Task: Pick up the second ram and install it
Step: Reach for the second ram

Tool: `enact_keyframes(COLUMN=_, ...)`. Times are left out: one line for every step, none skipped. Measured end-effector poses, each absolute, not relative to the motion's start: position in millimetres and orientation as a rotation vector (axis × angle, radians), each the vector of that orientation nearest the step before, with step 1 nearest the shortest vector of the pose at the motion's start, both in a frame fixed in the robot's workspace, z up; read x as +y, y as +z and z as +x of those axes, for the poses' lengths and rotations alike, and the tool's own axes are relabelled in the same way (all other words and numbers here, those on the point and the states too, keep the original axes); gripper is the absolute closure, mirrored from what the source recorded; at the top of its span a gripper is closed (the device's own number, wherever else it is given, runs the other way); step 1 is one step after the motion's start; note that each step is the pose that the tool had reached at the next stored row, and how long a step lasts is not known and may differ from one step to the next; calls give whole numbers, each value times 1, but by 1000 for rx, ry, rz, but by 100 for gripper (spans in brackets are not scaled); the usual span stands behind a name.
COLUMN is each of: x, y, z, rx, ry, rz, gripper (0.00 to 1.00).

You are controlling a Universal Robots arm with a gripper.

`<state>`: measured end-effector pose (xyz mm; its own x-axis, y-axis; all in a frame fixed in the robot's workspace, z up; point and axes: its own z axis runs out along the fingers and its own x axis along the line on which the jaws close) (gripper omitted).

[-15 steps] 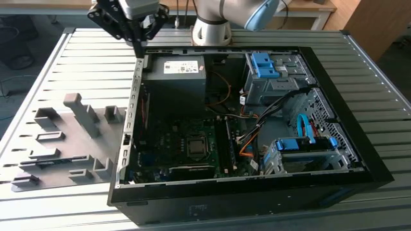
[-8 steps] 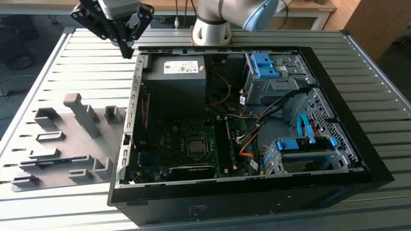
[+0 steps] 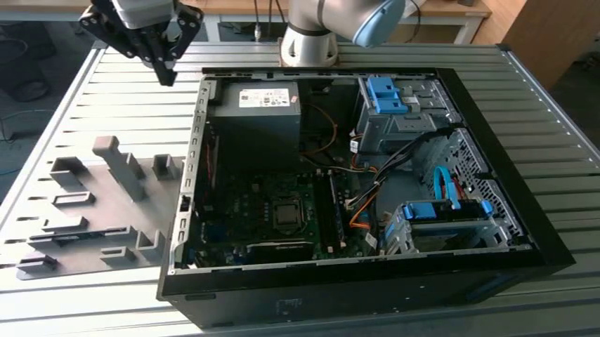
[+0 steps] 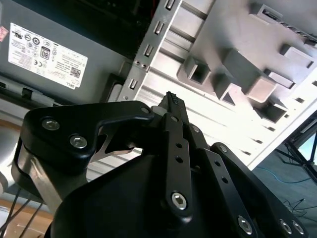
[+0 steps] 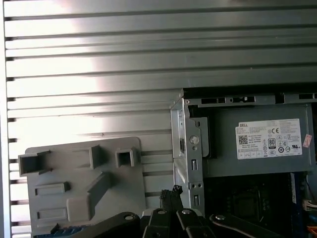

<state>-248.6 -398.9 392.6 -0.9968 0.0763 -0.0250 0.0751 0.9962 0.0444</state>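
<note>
Step in hand, by the look: approach for pickup, nothing grasped yet. Black multi-link gripper (image 3: 167, 74) up high over ribbed aluminium table (image 3: 112, 119), just off back corner of open black PC case (image 3: 553, 246), toward exterior view's left. Fingers pinched together, empty, in both wrist views. Thin blue-green second ram (image 5: 65, 230) standing in slots of grey plastic holder tray (image 5: 126, 198) in first wrist view, well apart from gripper; not in green motherboard (image 3: 249, 210). Next move prob. calls for: fingers spread, approx. vertical descent over tray, jaws square across board's thin faces, no tilt, gentle squeeze.
</note>
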Motion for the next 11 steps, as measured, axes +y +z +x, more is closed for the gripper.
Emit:
enact_keyframes(x=-399, y=393, z=-251, rx=3112, ry=68, rz=118, gripper=90)
enact_keyframes(x=-399, y=393, z=-255, rx=3112, ry=68, rz=118, gripper=90)
enact_keyframes(x=-399, y=393, z=-258, rx=3112, ry=68, rz=118, gripper=90)
enact_keyframes(x=-399, y=393, z=-261, rx=3112, ry=68, rz=118, gripper=90)
enact_keyframes(x=-399, y=393, z=-264, rx=3112, ry=68, rz=118, gripper=90)
enact_keyframes(x=-399, y=393, z=-268, rx=3112, ry=68, rz=118, gripper=90)
enact_keyframes(x=-399, y=393, z=-271, rx=3112, ry=68, rz=118, gripper=90)
enact_keyframes(x=-399, y=393, z=-275, rx=3112, ry=68, rz=118, gripper=90)
enact_keyframes(x=-399, y=393, z=-278, rx=3112, ry=68, rz=118, gripper=90)
enact_keyframes(x=-399, y=393, z=-281, rx=3112, ry=68, rz=118, gripper=90)
enact_keyframes(x=-399, y=393, z=-285, rx=3112, ry=68, rz=118, gripper=90)
